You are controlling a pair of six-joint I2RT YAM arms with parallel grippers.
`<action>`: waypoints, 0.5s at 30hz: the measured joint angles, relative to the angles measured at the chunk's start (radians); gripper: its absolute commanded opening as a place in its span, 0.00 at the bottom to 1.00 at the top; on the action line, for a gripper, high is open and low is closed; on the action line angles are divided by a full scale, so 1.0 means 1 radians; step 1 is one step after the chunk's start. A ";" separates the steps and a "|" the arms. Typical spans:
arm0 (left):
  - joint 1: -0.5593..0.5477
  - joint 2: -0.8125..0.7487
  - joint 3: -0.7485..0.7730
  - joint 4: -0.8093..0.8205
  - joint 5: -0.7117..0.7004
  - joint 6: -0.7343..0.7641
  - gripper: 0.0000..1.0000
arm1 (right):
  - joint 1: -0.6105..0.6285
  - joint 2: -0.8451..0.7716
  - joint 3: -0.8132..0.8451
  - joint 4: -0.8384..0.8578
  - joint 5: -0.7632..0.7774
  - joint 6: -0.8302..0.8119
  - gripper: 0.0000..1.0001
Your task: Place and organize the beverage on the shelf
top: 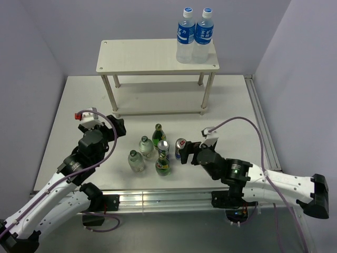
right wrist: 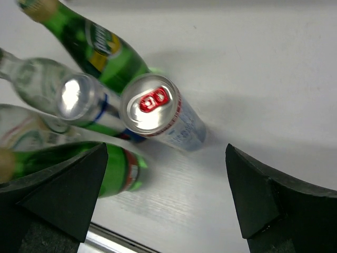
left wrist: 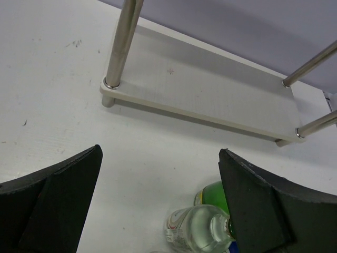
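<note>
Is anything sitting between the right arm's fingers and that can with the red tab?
Nothing visible does. The can stands on bare table ahead of the open right fingers. The second can and a green bottle crowd one side of it, not the approach.

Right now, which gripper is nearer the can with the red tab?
Right. The right gripper hovers just beside the can; the left gripper sits well off to its left.
</note>
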 measured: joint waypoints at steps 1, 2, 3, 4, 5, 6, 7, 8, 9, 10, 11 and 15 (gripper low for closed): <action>0.000 0.001 0.000 0.000 0.009 0.002 0.99 | 0.004 0.024 -0.012 0.004 0.011 0.016 1.00; 0.000 0.003 0.000 0.000 0.015 0.003 0.99 | 0.006 0.059 -0.021 0.011 0.017 0.030 1.00; 0.000 0.006 0.000 0.000 0.020 0.004 0.99 | 0.006 0.092 -0.028 0.022 0.023 0.039 1.00; 0.000 0.012 0.000 0.000 0.027 0.004 0.98 | 0.007 0.123 -0.035 0.034 0.023 0.048 1.00; 0.000 0.017 -0.002 0.001 0.031 0.005 0.98 | 0.008 0.153 -0.042 0.048 0.028 0.055 1.00; 0.000 0.019 -0.004 0.002 0.035 0.005 0.98 | 0.008 0.174 -0.046 0.061 0.031 0.059 1.00; 0.000 0.021 -0.008 0.002 0.038 0.006 0.98 | 0.008 0.195 -0.050 0.078 0.036 0.063 1.00; 0.000 0.021 -0.014 0.006 0.042 0.006 0.98 | 0.008 0.215 -0.051 0.093 0.043 0.066 1.00; 0.000 0.019 -0.021 0.008 0.044 0.006 0.98 | 0.008 0.233 -0.051 0.115 0.051 0.068 1.00; 0.000 0.017 -0.029 0.011 0.045 0.006 0.98 | 0.008 0.249 -0.053 0.138 0.059 0.068 1.00; 0.000 0.014 -0.035 0.015 0.046 0.006 0.98 | 0.008 0.265 -0.057 0.166 0.068 0.068 1.00; 0.000 0.003 -0.058 0.028 0.052 0.006 0.97 | 0.008 0.329 -0.080 0.282 0.106 0.050 1.00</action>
